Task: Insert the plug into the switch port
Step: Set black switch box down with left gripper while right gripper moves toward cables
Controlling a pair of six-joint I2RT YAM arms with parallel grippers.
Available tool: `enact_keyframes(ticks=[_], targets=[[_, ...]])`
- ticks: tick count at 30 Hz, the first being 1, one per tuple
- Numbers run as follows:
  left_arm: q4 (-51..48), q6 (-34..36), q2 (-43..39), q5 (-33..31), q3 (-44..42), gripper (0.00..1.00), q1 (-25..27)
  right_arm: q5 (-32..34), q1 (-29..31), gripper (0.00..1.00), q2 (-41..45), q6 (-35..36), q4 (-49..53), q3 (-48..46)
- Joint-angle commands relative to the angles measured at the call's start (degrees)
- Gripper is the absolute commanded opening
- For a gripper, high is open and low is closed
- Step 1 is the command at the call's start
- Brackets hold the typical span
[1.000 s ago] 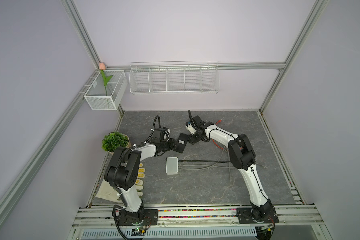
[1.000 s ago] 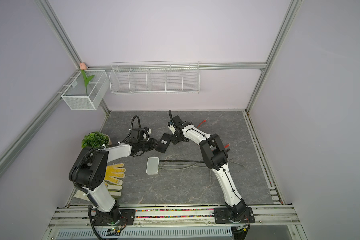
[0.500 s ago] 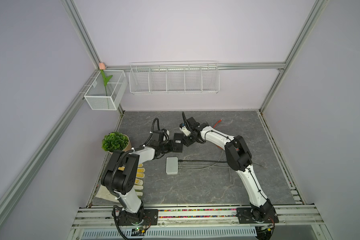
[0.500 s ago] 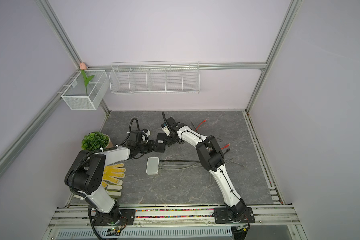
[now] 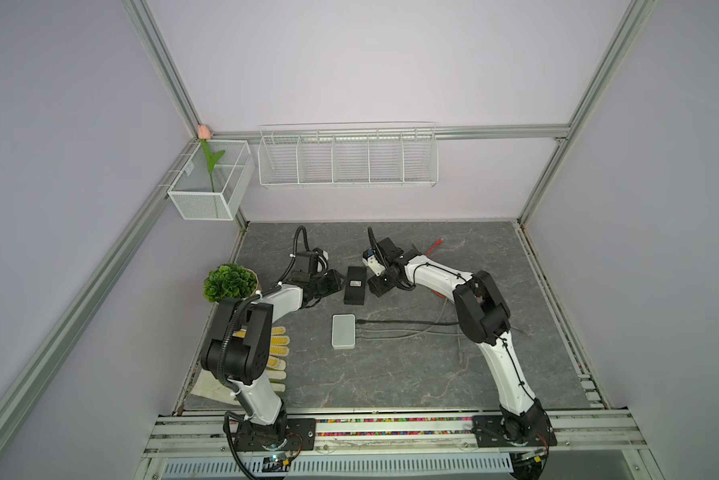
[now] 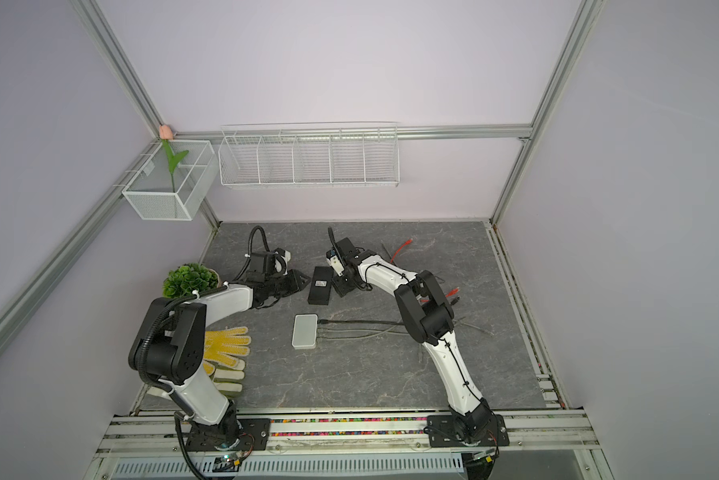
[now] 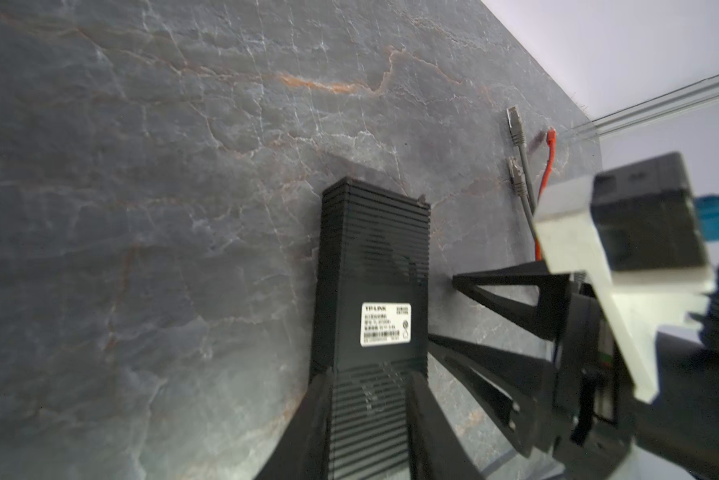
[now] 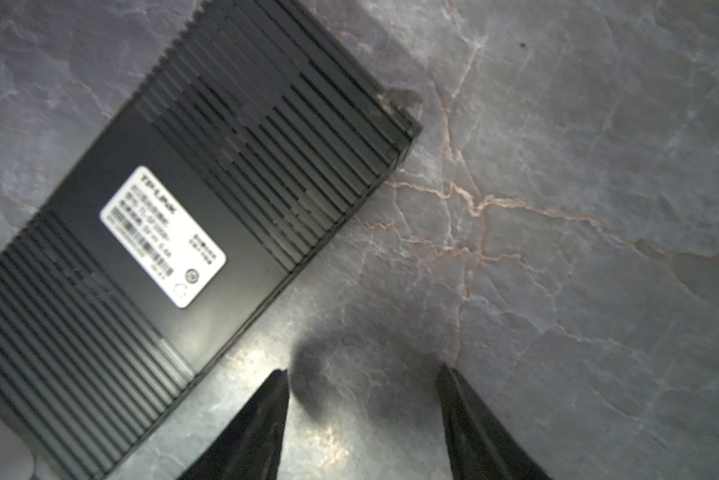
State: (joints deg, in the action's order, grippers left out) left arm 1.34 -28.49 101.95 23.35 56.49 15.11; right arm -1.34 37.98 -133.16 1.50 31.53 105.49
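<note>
Gaping beside blk switch (image 8: 183, 232): R tool (image 8: 362, 370)

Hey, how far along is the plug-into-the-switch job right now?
Done: little; no cable joins the black switch, which lies label up on the table. In hand: the left pincer hovers empty over one end of it; the right pincer hangs open beside it, empty. Left: fetch a plug, such as the grey plug lying loose beyond, and seat it in the switch.

Grey stone tbl (image 5: 391, 374) w/ blk switch (image 5: 355, 285), wht box (image 5: 343, 330), cables (image 5: 407, 322), gloves (image 5: 277, 353), potted plant (image 5: 230, 282).
</note>
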Motion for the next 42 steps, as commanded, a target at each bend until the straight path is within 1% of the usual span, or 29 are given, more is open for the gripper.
enact_keyframes(ticks=[1,5,8,15,17,21,23,27,32,35,42], targets=[[-1.76,2.22,3.62,-1.51,4.57,0.32,-0.41,-1.85,0.85,0.61,2.34,-1.50,0.26,-2.37],[-2.40,2.08,7.93,-0.66,8.91,0.32,-0.87,-1.73,1.96,0.61,2.72,-2.47,-0.78,-3.57],[-2.85,1.68,9.12,-0.06,10.66,0.32,-0.91,-1.96,2.52,0.61,3.24,-3.16,-1.85,-4.83],[-2.66,1.76,6.04,-0.96,8.27,0.32,-0.88,-2.73,2.97,0.61,4.71,-2.82,-2.65,-6.26],[-2.93,1.92,4.54,-1.41,7.25,0.32,-0.88,-1.21,2.42,0.61,5.86,-1.97,-1.77,-6.87],[-3.85,2.52,-0.91,-2.56,4.85,0.33,-1.05,0.29,-0.38,0.61,12.35,-0.90,-1.85,-11.58],[-3.98,2.65,-4.61,-3.35,3.12,0.33,-1.23,1.35,-2.34,0.62,17.03,-0.12,-2.36,-14.39],[-3.00,2.20,-11.47,-3.36,-1.05,0.33,-1.23,3.53,-6.78,0.62,22.31,1.26,-0.83,-16.35],[-1.54,1.26,-19.94,-1.66,-7.28,0.33,-0.84,5.26,-12.89,0.62,21.75,1.23,2.37,-16.17],[-2.32,1.70,-25.17,-2.69,-10.83,0.34,0.06,6.04,-15.23,0.62,20.83,0.71,2.51,-17.37],[-4.45,1.97,-33.45,-4.94,-15.63,0.35,2.73,4.52,-16.09,0.61,17.19,0.03,1.62,-18.21]])
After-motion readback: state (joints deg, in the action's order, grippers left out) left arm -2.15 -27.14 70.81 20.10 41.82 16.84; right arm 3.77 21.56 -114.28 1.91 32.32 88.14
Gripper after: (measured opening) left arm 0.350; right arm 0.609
